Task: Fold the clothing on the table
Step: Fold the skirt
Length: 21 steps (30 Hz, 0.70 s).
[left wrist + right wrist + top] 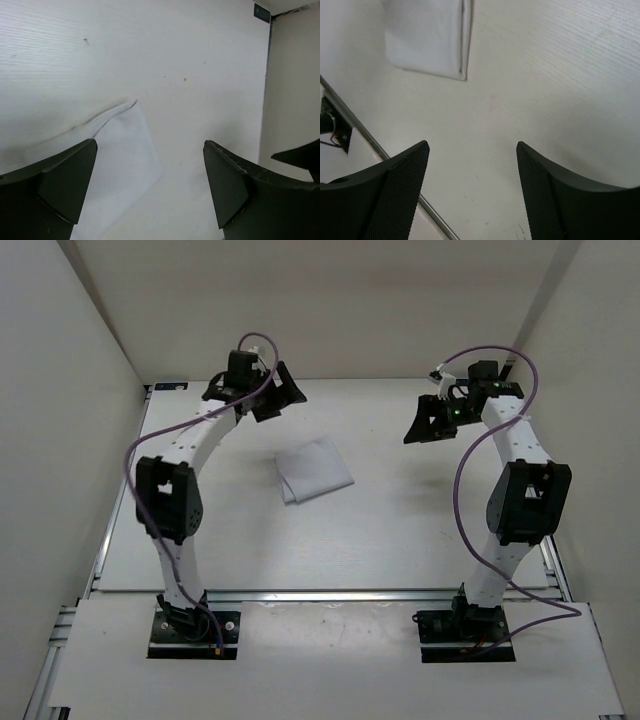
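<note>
Roughly centred on the counter (400,540), folded white clothing (315,470) lying flat, left tool (257,395) near it at eleven o'clock, jaws released and empty, right tool (435,418) at two o'clock, well apart, likewise released, holding nothing

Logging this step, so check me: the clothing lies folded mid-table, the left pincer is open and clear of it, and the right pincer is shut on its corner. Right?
Not the right pincer: it is open and holds nothing. The right wrist view shows bare table between its jaws, the clothing lying apart. The rest stands.
</note>
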### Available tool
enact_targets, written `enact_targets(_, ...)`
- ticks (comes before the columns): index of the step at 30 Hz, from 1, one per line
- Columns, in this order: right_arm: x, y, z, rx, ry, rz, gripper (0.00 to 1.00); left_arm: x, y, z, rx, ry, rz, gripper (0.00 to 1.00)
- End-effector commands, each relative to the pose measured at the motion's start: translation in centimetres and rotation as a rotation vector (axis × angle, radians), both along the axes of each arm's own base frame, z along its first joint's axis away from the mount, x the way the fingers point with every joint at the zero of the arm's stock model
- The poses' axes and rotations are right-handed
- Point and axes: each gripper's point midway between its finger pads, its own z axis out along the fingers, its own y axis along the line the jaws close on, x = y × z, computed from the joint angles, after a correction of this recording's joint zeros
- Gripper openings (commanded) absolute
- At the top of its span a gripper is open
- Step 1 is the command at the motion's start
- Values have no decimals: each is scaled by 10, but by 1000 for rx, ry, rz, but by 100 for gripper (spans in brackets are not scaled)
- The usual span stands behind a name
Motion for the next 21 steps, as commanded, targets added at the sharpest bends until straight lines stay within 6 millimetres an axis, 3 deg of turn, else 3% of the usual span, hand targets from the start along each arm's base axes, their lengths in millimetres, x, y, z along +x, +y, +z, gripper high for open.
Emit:
enact_targets(1, -8, -11, -3, -98, 2, -84, 76, -67, 55, 39, 299, 15, 26, 98)
enact_targets(3, -16, -19, -15, -150, 2, -101, 80, -99, 79, 27, 346, 86, 37, 99)
enact_targets(4, -23, -25, -18, -188, -11, -111, 87, -123, 91, 38, 355, 80, 43, 99)
enact_targets(5, -49, -12, -32, -251, 30, -74, 98, -161, 108, 31, 385, 104, 37, 99)
enact_targets(6, -50, -12, -29, -251, 22, -75, 99, -162, 108, 31, 385, 104, 37, 99)
enact_targets(7, -62, -9, -37, -285, 55, -58, 99, -177, 116, 28, 404, 107, 49, 99)
enact_targets(9, -77, -2, -32, -302, 27, -27, 99, -204, 124, 28, 414, 109, 51, 98)
enact_targets(12, -101, 1, -36, -308, 25, 0, 99, -233, 132, 22, 456, 106, 30, 98)
enact_targets(14, -112, 2, -40, -311, 37, 7, 99, -248, 148, 27, 451, 73, 81, 98)
enact_targets(20, -123, -23, -52, -319, 74, -109, 99, -284, 173, 16, 477, 115, 88, 98)
enact_targets(21, -120, -32, -51, -326, 69, -148, 99, -284, 173, 23, 492, 77, 100, 99)
